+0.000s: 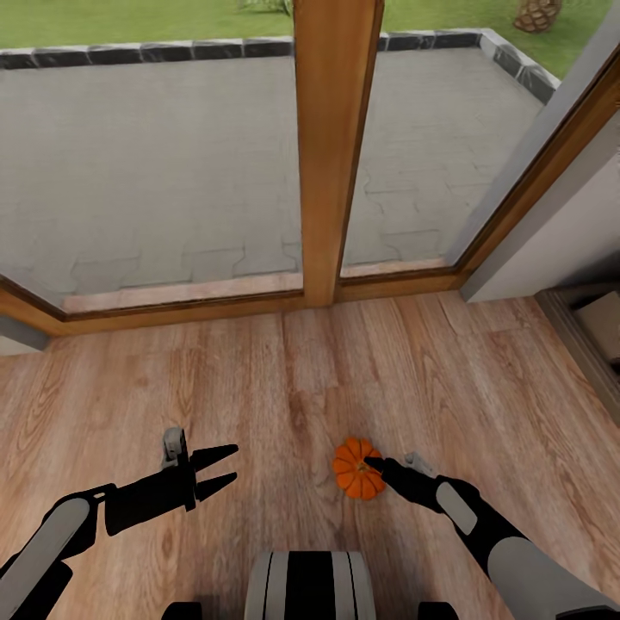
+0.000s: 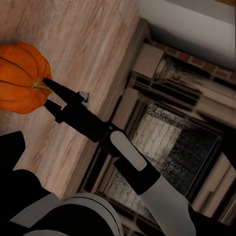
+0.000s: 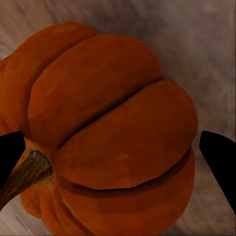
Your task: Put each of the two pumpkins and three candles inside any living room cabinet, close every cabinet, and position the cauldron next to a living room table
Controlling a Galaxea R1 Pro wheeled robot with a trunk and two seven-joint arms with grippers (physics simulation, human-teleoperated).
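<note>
Held up off the wooden floor (image 1: 284, 379) just below the middle of the head view, a small ribbed orange pumpkin (image 1: 357, 468) has the right gripper (image 1: 379, 466) at its right side, one black fingertip lying over the top of the fruit near the stem. In the right wrist view the pumpkin (image 3: 110, 128) takes up nearly the whole frame, its brown stem (image 3: 24, 174) at lower left, and the two black fingers (image 3: 221, 157) show at the left and right edges with the fruit between them; they stand apart, and a strip of floor shows between the right-hand finger and the pumpkin's skin, but the fruit is held in the gripper's grasp. The left wrist view takes in the same pumpkin (image 2: 22, 76) at its upper left edge, with the right gripper (image 2: 49, 96) holding it from the lower right, the upper finger resting on the crown by the stem. The left gripper (image 1: 220, 469) hangs over bare floor in the lower left of the head view, well apart from the pumpkin, its two pointed fingers spread and nothing between them. Across the upper half of the head view stands a wooden window frame (image 1: 331, 146) with grey paving (image 1: 172, 164) beyond the glass, and a grey wall (image 1: 560, 224) runs down the right side.
</note>
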